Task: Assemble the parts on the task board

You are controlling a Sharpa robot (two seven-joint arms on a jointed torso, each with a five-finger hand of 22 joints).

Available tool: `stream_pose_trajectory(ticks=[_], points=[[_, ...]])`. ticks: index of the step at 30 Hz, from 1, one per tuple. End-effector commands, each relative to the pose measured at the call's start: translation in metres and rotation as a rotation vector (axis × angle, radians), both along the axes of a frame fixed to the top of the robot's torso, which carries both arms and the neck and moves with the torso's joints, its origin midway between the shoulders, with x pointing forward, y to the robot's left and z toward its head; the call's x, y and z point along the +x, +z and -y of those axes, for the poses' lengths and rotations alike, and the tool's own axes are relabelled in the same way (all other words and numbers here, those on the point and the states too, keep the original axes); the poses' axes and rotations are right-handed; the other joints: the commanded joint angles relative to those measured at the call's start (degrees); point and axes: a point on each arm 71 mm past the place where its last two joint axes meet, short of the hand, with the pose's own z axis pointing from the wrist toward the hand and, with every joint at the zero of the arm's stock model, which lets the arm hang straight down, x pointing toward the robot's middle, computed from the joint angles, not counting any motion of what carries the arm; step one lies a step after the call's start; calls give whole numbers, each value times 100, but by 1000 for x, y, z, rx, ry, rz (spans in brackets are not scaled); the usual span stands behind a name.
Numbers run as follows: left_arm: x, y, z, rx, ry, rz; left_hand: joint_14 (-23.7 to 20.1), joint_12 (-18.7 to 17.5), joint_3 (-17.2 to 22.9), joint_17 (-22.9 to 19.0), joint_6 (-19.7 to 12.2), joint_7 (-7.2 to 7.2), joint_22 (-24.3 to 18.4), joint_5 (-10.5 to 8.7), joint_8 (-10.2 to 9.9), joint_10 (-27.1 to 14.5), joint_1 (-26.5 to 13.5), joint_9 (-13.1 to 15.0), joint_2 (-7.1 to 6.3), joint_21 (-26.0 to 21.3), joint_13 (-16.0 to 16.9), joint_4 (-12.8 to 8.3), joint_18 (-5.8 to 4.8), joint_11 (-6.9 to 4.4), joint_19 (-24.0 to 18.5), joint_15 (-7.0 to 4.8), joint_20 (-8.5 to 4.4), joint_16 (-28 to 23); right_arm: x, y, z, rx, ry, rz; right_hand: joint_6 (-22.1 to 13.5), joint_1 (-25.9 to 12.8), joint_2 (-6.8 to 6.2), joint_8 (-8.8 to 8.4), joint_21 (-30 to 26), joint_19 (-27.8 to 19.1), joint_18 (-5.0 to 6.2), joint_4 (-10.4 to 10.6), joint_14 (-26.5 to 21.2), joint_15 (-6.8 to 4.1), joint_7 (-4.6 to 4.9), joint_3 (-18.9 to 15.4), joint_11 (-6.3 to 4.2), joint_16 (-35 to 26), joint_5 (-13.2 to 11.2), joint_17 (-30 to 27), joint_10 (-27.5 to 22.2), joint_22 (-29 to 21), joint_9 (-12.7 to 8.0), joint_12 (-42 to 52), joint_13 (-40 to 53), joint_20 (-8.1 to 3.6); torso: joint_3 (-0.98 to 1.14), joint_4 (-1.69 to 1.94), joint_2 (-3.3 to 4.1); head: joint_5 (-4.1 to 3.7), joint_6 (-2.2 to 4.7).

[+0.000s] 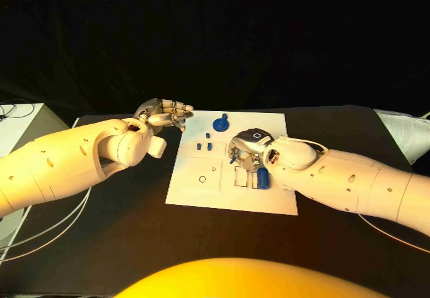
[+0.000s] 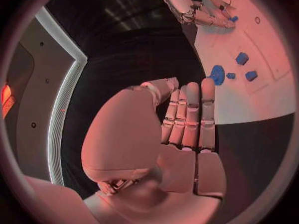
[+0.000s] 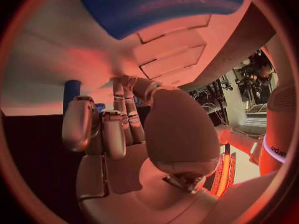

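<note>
Head view: dim room, black table (image 1: 107,248) swallowing detail; light from above falls brightest on the task board (image 1: 235,186), which glares white (near blown out)
Shadows: soft, dark under the right hand (image 1: 247,152) where it lies over the board
Wrist views: reddish light over everything; fisheye bends straight edges, dark ring round the circle
Focus: a blue part (image 3: 159,5) close to the right wrist lens is blurred; left hand (image 2: 187,119) fairly sharp

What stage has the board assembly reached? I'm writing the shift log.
Early. Nothing looks clearly assembled: small blue parts and a round blue part lie loose on the task board. The right hand works over the board's middle beside a blue block; its grasp is hidden. The left hand waits empty at the board's edge.
</note>
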Motion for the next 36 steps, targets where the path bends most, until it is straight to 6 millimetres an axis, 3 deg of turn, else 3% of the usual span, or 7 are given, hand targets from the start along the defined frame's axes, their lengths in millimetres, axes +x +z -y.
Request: stream_pose_trajectory(ticks=[1, 24, 30, 36], points=[[0, 1, 2, -1, -13, 8, 19, 13, -2, -7, -39, 7, -5, 2, 19, -55, 8, -5, 39, -24, -5, -36, 95, -1, 8, -7, 0, -35, 3, 2, 6, 44, -43, 33, 57, 8, 116, 22, 48, 302, -64, -11, 366, -59, 0, 30, -10, 16, -30, 592, 65, 901, 17, -27, 16, -55, 0, -2, -4, 7, 9], [-5, 4, 12, 11, -55, 7, 49, 8, -8, -5, -55, 20, -4, 2, 31, -82, -25, -15, 37, -18, -25, -16, 94, 9, 15, -2, 7, -29, -7, 17, 4, 133, -61, 97, 88, -27, 99, 50, 100, 313, -73, -44, 378, -73, -14, 27, -25, 22, -14, 611, 145, 919, 53, -76, 12, -69, 2, -17, -9, 13, 80], [-8, 4, 17, 18, -74, 3, 87, 23, -9, 3, -33, 19, -8, 1, 53, -48, -45, -15, 50, -17, -32, 1, 96, 3, 31, -3, 10, -10, -12, 21, -1, 126, -40, 136, 90, -31, 94, 52, 116, 316, -76, -50, 380, -75, -17, 27, -27, 24, -6, 617, 152, 924, 58, -85, 10, -71, 5, -6, -12, 12, 112], [-10, 3, 18, 20, -79, -2, 92, 25, -11, 4, -32, 19, -9, 0, 55, -44, -50, -15, 49, -18, -33, 5, 96, 2, 34, -3, 11, -7, -17, 22, -7, 118, -15, 163, 92, -32, 91, 53, 118, 316, -76, -54, 380, -76, -18, 28, -29, 24, -4, 616, 155, 925, 60, -89, 10, -72, -6, -1, -9, 27, 136]])
